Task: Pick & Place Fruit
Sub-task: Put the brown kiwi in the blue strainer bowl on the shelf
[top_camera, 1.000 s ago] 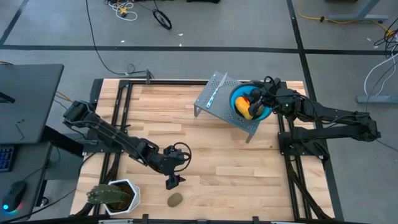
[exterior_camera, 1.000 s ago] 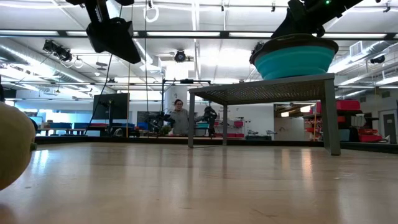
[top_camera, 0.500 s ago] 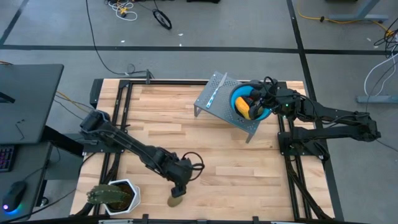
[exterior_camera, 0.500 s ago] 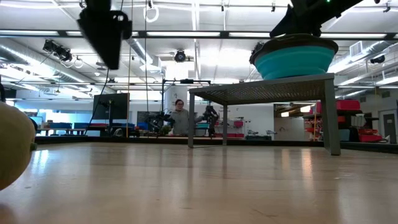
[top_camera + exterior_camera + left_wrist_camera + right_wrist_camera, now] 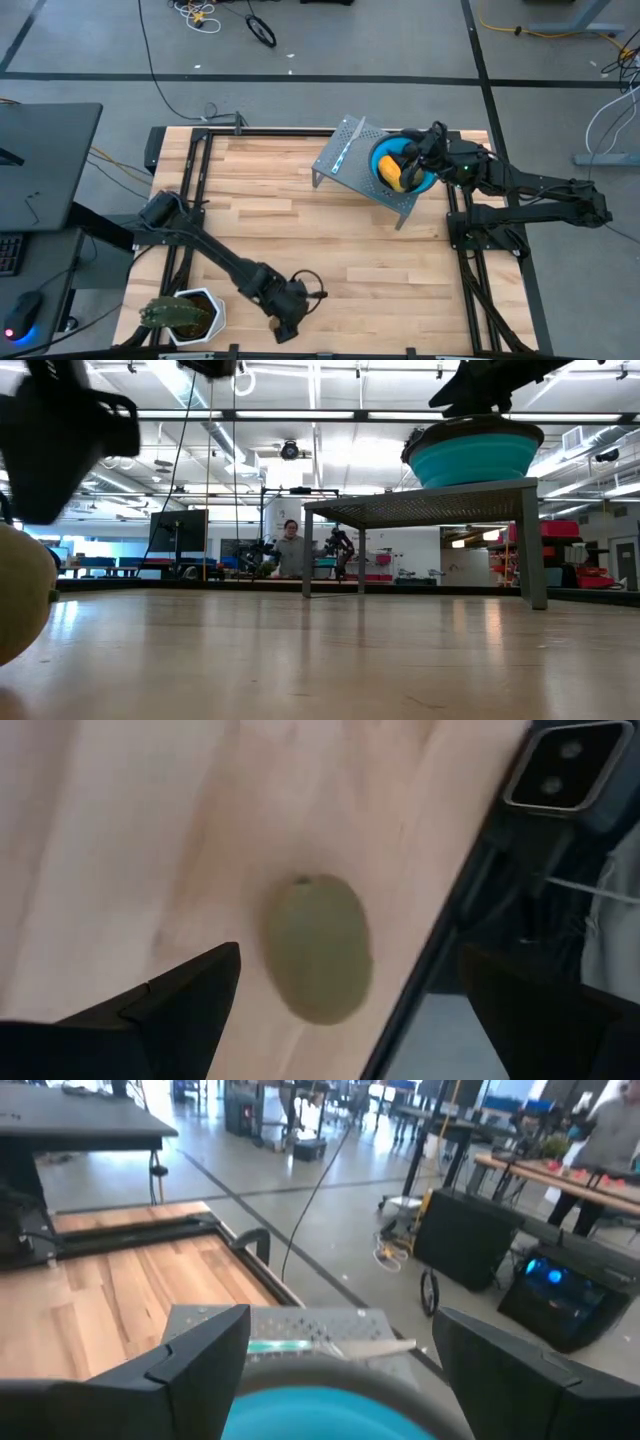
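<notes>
Left gripper (image 5: pixel 335 1010) fingers wide, above olive-brown oval fruit (image 5: pixel 317 952) on counter (image 5: pixel 380 270), long axis crosswise to the gap; right gripper (image 5: pixel 335 1345) wide over bowl (image 5: pixel 404 165).

Bright even light overhead, so the table (image 5: pixel 330 220) only gets soft shadows. In the low view the ceiling strips glare hard around 12 o'clock and the wood reflects them. My left wrist cam is mushy: the kiwi (image 5: pixel 318 963) is smeared, no crisp edges. The blob at 9 o'clock down low is badly out of focus.
</notes>
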Available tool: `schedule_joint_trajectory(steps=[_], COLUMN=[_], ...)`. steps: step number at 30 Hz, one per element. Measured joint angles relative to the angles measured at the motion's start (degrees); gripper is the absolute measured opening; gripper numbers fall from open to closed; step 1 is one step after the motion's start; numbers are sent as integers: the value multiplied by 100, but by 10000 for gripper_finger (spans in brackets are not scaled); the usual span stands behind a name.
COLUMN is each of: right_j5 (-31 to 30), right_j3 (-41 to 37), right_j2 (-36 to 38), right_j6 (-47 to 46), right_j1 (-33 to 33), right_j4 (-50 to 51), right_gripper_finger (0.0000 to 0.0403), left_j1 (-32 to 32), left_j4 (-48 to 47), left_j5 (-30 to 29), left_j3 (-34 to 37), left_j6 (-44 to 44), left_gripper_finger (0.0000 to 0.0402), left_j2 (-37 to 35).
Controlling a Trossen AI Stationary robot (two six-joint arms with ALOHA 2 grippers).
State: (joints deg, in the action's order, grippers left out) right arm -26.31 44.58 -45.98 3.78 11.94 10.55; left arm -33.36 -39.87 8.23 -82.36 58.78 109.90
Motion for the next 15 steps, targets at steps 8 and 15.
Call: schedule_joint_trajectory(steps=[8, 15], right_j5=[2, 1], right_j3=[0, 0], right_j2=[0, -2], right_j6=[279, 374], right_j1=[0, 0], right_j4=[-202, -203], right_gripper_finger=[325, 325], left_j1=[-154, -262], left_j4=[78, 52], left_j5=[-1007, -796], left_j3=[-3, -1], left_j6=[513, 743], left_gripper_finger=[384, 384], left_j2=[1, 305])
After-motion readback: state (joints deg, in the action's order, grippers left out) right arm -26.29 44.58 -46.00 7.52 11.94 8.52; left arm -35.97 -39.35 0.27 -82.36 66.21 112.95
